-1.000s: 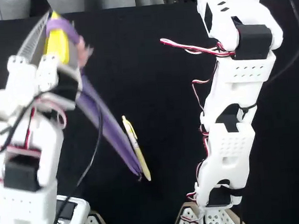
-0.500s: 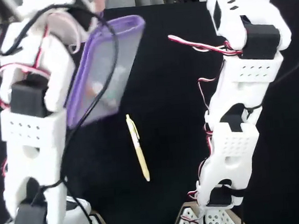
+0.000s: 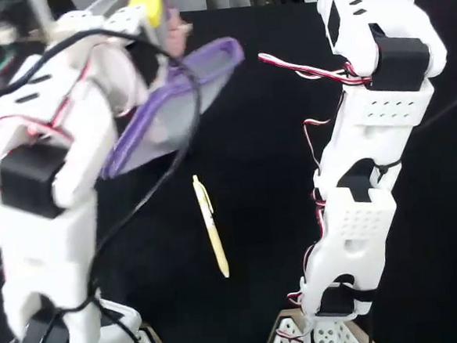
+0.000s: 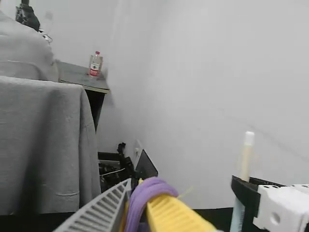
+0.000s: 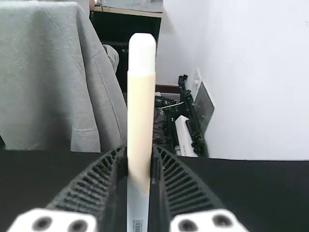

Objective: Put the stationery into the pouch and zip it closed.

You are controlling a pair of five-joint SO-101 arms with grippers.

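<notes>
While the left gripper (image 4: 137, 205) is clamped on the purple strap loop of the pouch (image 3: 182, 92), the pouch hangs from its jaws, raised above the black table (image 3: 251, 154). Its mouth looks unzipped, but I cannot tell if anything is inside. Lower than the pouch, a yellow pen (image 3: 211, 237) lies on the table, apart from both grippers. The right gripper (image 5: 140, 162) grips a cream marker (image 5: 141, 87), which stands upright between its jaws. I judge the task about half done: marker and pen must go in, then the zip.
</notes>
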